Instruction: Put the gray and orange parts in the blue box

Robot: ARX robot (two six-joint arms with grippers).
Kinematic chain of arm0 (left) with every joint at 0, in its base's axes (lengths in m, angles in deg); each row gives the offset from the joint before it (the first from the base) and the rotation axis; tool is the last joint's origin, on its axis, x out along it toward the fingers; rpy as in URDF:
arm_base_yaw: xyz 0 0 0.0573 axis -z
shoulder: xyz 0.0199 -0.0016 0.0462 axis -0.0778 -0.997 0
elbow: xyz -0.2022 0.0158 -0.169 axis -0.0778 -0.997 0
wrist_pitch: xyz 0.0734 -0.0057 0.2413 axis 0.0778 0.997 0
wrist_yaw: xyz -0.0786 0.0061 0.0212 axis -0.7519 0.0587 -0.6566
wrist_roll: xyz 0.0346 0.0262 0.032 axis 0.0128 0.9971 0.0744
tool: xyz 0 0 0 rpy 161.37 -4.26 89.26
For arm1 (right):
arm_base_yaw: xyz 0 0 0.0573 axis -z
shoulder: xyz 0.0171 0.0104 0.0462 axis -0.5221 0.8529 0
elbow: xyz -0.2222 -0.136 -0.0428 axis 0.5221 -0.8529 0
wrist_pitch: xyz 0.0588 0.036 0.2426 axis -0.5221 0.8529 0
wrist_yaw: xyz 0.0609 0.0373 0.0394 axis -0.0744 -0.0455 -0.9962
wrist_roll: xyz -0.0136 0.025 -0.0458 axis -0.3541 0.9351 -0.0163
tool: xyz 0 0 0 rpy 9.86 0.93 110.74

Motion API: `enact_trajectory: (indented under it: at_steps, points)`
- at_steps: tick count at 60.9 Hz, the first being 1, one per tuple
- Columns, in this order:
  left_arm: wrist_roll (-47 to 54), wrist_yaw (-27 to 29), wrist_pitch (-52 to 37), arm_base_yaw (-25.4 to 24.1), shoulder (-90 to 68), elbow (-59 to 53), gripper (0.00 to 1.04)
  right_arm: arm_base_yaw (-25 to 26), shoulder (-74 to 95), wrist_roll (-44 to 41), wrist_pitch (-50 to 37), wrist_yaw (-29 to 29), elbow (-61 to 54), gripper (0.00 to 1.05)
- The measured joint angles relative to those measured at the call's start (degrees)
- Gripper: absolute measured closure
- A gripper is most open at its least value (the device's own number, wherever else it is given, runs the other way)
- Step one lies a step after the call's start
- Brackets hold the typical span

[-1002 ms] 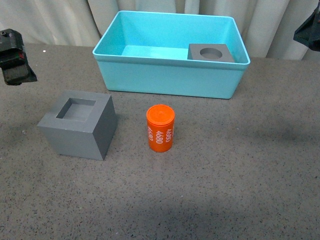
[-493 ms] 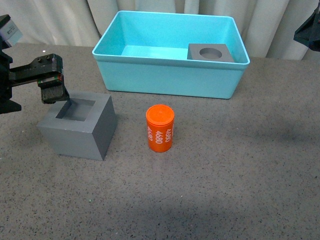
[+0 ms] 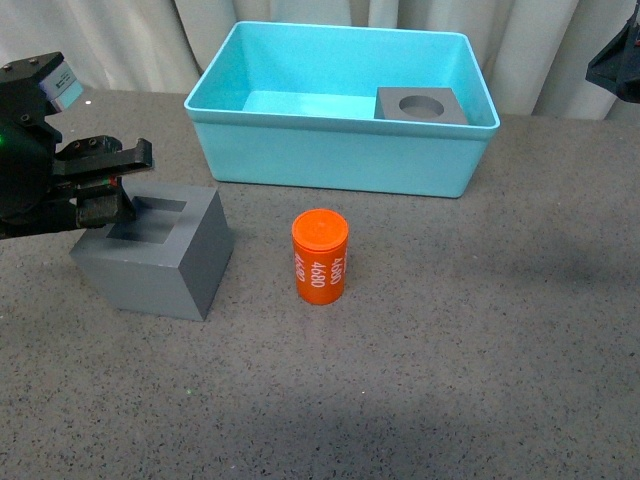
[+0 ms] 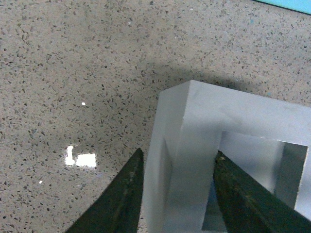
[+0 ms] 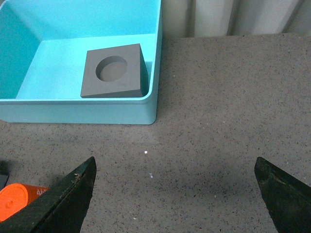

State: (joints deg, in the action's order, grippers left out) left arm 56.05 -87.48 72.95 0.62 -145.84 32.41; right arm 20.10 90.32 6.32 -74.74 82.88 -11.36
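Note:
The gray cube with the square recess [image 3: 165, 262] stands on the table at the left. My left gripper [image 3: 108, 203] is shut on its left wall, one finger in the recess and one outside; the left wrist view shows the wall [image 4: 192, 145] pinched between the fingers [image 4: 124, 194]. The orange cylinder [image 3: 320, 257] with white numbers stands upright mid-table, and its edge shows in the right wrist view [image 5: 17, 201]. The gray cube with the round recess [image 3: 422, 105] lies in the blue box [image 3: 340, 125], at its right near corner [image 5: 114, 70]. My right gripper [image 5: 175, 167] is open, high at the right [image 3: 618, 60].
The table is a dark speckled surface [image 3: 450, 350]. Pale curtains [image 3: 110, 40] hang behind the box. The box's left part [image 5: 43, 63] holds nothing. A bright reflection [image 4: 82, 159] lies on the table beside the left fingers.
My left gripper has come in from the left edge, lowered onto the square-recess cube and shut on its left wall. The cube has shifted slightly left. The right arm has not moved.

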Motion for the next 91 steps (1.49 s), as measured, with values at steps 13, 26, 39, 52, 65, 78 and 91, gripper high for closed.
enact_trajectory:
  at_steps: [13, 26, 39, 52, 65, 78, 91]
  points:
    - [0.72, 0.24, 1.75, 0.39, 1.64, 0.07, 0.87, 0.00, 0.00, 0.00, 0.00, 0.00, 0.00, 0.10]
    - [-0.83, -1.66, 3.50, 1.49, 9.97, 0.92, 0.88, 0.00, 0.00, -0.02, 0.00, 0.00, 0.00, 0.10]
    - [-2.27, -1.44, 2.32, 4.33, 12.92, 6.56, 0.88, 0.00, -0.02, -0.07, 0.00, 0.00, 0.00, 0.10]
    - [-2.45, -0.68, 1.97, 5.88, 3.96, 20.11, 0.88, 0.00, 0.00, -0.09, 0.00, 0.00, 0.00, 0.10]
    - [-2.19, -0.33, 5.05, 5.40, -5.51, 32.24, 0.88, 0.00, 0.00, -0.09, 0.00, 0.00, 0.00, 0.10]
    - [-1.33, -1.86, 6.67, 4.81, -11.87, 39.43, 0.88, 0.00, 0.00, -0.09, 0.00, 0.00, 0.00, 0.10]
    - [-0.61, -2.82, 5.90, 5.16, -15.50, 40.89, 0.88, 0.00, 0.00, -0.09, 0.00, -0.02, 0.00, 0.10]
